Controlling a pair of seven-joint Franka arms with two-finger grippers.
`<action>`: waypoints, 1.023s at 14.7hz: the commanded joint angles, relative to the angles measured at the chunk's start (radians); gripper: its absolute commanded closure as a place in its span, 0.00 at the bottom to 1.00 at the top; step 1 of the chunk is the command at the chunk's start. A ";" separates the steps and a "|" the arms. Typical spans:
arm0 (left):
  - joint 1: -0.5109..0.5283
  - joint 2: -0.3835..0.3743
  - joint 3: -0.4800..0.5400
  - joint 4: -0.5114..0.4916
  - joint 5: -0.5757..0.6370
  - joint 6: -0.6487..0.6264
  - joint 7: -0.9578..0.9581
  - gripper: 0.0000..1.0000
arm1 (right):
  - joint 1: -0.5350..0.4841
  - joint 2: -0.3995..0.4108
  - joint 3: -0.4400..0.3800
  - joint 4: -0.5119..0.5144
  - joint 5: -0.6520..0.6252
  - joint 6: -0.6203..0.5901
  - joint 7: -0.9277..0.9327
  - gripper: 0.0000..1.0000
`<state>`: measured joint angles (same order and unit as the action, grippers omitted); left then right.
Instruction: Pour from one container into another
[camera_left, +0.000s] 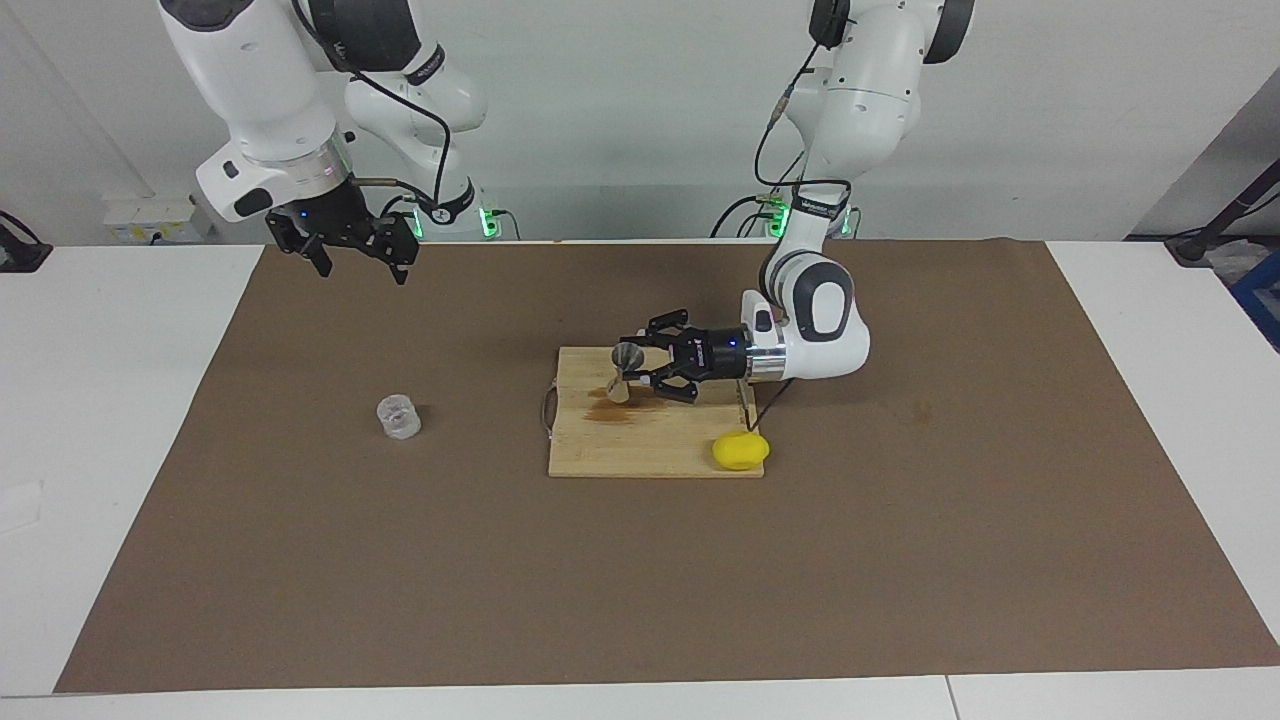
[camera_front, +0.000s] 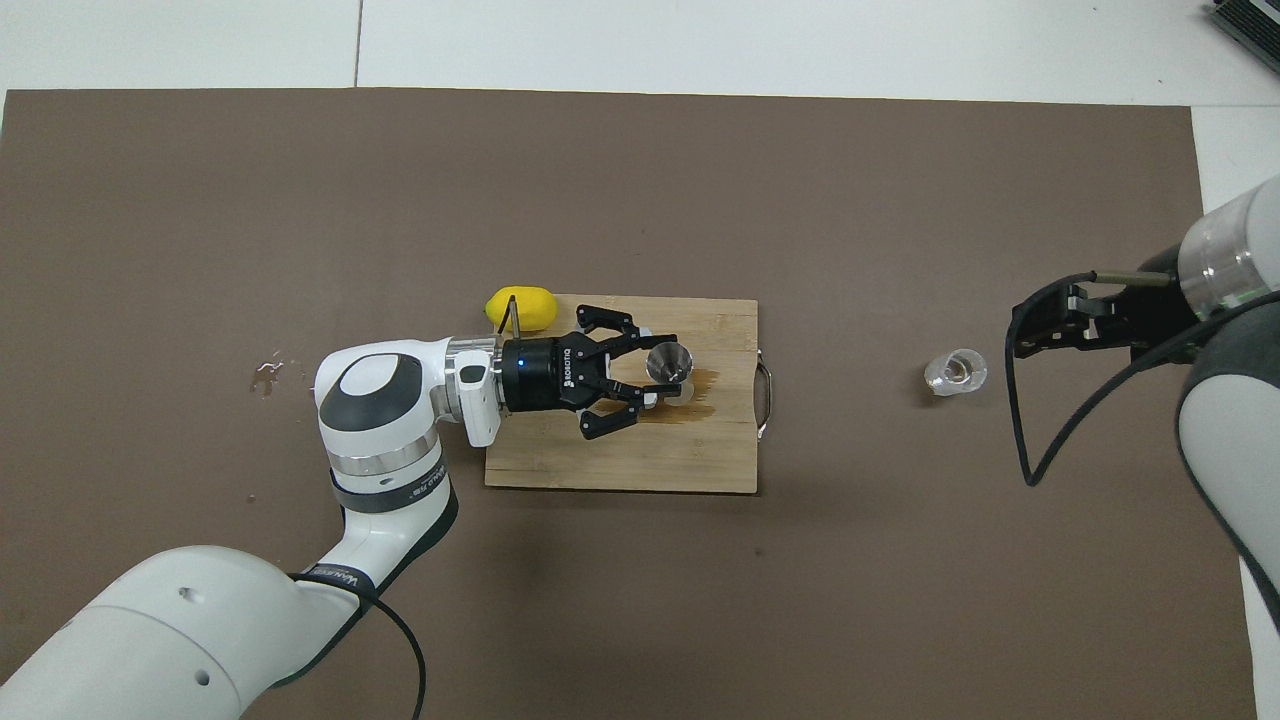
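A brown mat (camera_left: 640, 560) covers most of the white table. At its middle lies a rectangular pale wooden cutting board (camera_left: 640, 450) with a dark wet stain (camera_left: 610, 412) on it. The left arm reaches low across the board from its own end. The left gripper (camera_left: 634, 364), lying level, has its fingertips closed on the waist of a small silvery metal hourglass-shaped jigger (camera_left: 624, 362), which it carries upright just above the stain. A yellow oval lemon (camera_left: 741, 450) rests at the board's corner toward the left arm's end.

The right arm waits. The right gripper (camera_left: 350, 245) hangs with its fingers spread, empty, over the mat near the right arm's end. The small clear glass cup (camera_left: 399, 417), short and thick-walled, stands alone on the mat toward the right arm's end, well apart from the board.

To do this step well, the jigger should probably travel upright and slowly, since a tilt would spill.

The jigger's upper cone looks hollow in the overhead view; whether liquid is inside cannot be told. The cup's contents cannot be told either.
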<state>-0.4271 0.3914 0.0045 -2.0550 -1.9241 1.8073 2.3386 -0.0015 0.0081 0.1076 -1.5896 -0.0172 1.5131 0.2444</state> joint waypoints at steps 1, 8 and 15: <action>-0.035 -0.035 0.008 -0.043 -0.049 0.059 0.102 0.77 | -0.012 -0.023 0.003 -0.029 -0.006 0.019 -0.027 0.00; -0.048 -0.032 0.006 -0.051 -0.061 0.107 0.122 0.73 | -0.011 -0.023 0.003 -0.029 -0.006 0.026 -0.013 0.00; -0.061 -0.031 0.006 -0.062 -0.061 0.145 0.150 0.73 | -0.012 -0.023 0.003 -0.027 -0.006 0.024 -0.030 0.00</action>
<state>-0.4684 0.3914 0.0007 -2.0836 -1.9553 1.9256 2.4564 -0.0026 0.0081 0.1076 -1.5896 -0.0172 1.5139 0.2444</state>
